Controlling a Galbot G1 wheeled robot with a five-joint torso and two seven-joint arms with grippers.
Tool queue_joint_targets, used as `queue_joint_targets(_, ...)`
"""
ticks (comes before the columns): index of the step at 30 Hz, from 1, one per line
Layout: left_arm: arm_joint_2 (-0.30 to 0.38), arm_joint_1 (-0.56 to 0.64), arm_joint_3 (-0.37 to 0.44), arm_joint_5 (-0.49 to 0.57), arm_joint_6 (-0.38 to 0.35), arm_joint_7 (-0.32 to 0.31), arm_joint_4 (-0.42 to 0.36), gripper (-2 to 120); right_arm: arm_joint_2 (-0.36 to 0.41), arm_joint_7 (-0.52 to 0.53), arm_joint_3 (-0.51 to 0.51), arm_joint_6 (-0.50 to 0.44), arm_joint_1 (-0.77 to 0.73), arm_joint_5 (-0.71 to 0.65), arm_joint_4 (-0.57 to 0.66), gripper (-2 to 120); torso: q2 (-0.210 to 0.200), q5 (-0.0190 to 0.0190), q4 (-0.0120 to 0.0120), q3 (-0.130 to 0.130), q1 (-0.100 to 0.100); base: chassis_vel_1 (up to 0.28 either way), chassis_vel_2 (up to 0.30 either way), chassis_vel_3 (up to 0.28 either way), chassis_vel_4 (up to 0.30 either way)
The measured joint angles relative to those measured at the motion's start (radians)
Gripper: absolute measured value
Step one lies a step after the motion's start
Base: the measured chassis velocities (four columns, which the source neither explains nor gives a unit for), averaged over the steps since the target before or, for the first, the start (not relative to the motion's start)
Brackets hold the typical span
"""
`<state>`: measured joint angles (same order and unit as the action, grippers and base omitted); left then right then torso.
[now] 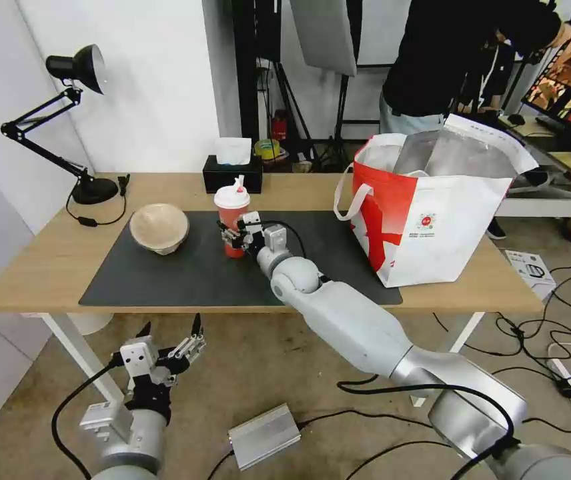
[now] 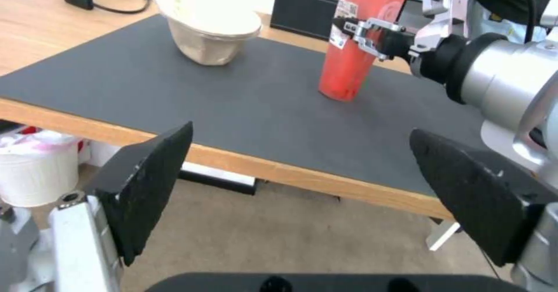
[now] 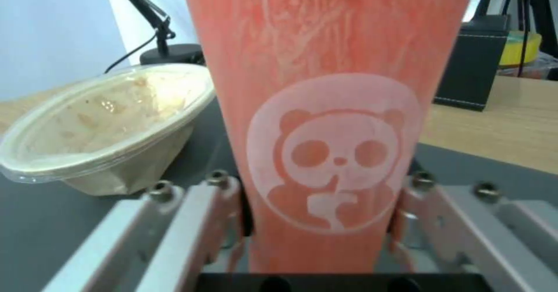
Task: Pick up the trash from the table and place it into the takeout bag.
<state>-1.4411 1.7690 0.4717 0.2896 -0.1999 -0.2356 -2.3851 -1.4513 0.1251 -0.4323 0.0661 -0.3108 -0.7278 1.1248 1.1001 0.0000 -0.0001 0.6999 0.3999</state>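
A red paper cup (image 1: 232,217) with a white lid and straw stands upright on the dark mat (image 1: 165,273) of the light-wood table (image 1: 45,260). My right gripper (image 1: 232,238) is closing on the cup's lower half, and its fingers (image 3: 224,205) are on both sides of the cup (image 3: 331,109) below the panda logo. A beige pulp bowl (image 1: 159,228) with a clear lid sits on the mat to the cup's left. The takeout bag (image 1: 445,220) stands open at the table's right end. My left gripper (image 1: 171,333) is held open in front of the table's front edge.
A black tissue box (image 1: 232,175) sits behind the cup and a black desk lamp (image 1: 85,187) stands at the far left. A white bin (image 2: 38,170) is under the table. A silver box (image 1: 263,437) and cables lie on the floor.
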Motion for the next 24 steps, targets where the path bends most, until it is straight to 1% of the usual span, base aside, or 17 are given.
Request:
queue_joint_targets(2, 0.001, -0.001, 0.000, 0.000, 0.010, 0.001, 0.004, 100, 0.000, 0.000, 0.002, 0.000, -0.004, 0.000, 0.003, 24, 0.000, 0.0000, 0.0001, 0.000, 0.000, 0.000, 0.000, 0.000, 0.000)
queue_joint_targets(4, 0.001, -0.002, 0.000, 0.000, 0.014, 0.003, 0.005, 100, 0.004, 0.000, 0.003, -0.001, -0.009, 0.001, 0.012, 17, 0.000, 0.0000, 0.0001, 0.000, 0.000, 0.000, 0.000, 0.000, 0.000)
queue_joint_targets(5, 0.001, -0.001, 0.000, 0.000, 0.015, 0.003, 0.005, 100, 0.008, 0.000, 0.003, 0.000, -0.011, 0.002, 0.017, 14, 0.000, 0.0000, 0.0001, 0.000, 0.000, 0.000, 0.000, 0.000, 0.000)
queue_joint_targets(6, 0.001, -0.001, 0.000, 0.000, 0.015, 0.003, 0.005, 100, 0.008, 0.000, 0.003, 0.000, -0.011, 0.002, 0.017, 14, 0.000, 0.0000, 0.0001, 0.000, 0.000, 0.000, 0.000, 0.000, 0.000)
queue_joint_targets(9, 0.003, -0.002, 0.000, 0.000, 0.015, 0.003, 0.005, 100, 0.031, 0.005, 0.003, 0.002, -0.019, 0.005, 0.050, 5, 0.000, -0.0001, 0.0001, 0.000, 0.000, 0.000, 0.000, 0.000, 0.000)
queue_joint_targets(12, 0.002, 0.000, 0.000, 0.000, 0.015, 0.004, 0.005, 100, 0.046, 0.011, 0.003, 0.006, -0.024, 0.004, 0.078, 3, 0.000, -0.0001, 0.0000, 0.000, 0.000, 0.000, 0.000, 0.000, 0.000)
queue_joint_targets(17, -0.002, 0.007, -0.001, 0.000, 0.015, 0.004, -0.001, 100, 0.075, 0.021, 0.003, 0.011, -0.029, 0.004, 0.127, 3, 0.000, 0.0000, 0.0000, 0.000, 0.000, 0.000, 0.000, 0.000, 0.000)
queue_joint_targets(19, -0.003, 0.010, 0.000, -0.001, 0.015, 0.004, -0.006, 100, 0.098, 0.028, 0.008, 0.018, -0.031, 0.003, 0.162, 3, 0.000, 0.0000, 0.0001, 0.000, 0.000, 0.000, 0.000, 0.000, 0.000)
queue_joint_targets(23, -0.003, 0.011, 0.000, -0.003, 0.015, 0.004, -0.009, 100, 0.120, 0.034, 0.016, 0.026, -0.032, 0.002, 0.195, 3, 0.000, 0.0000, 0.0000, 0.000, 0.000, 0.000, 0.000, 0.000, 0.000)
queue_joint_targets(24, -0.004, 0.011, -0.001, -0.004, 0.015, 0.004, -0.012, 100, 0.141, 0.040, 0.020, 0.034, -0.034, -0.004, 0.226, 3, 0.000, 0.0001, 0.0000, 0.000, 0.000, 0.000, 0.000, 0.000, 0.000)
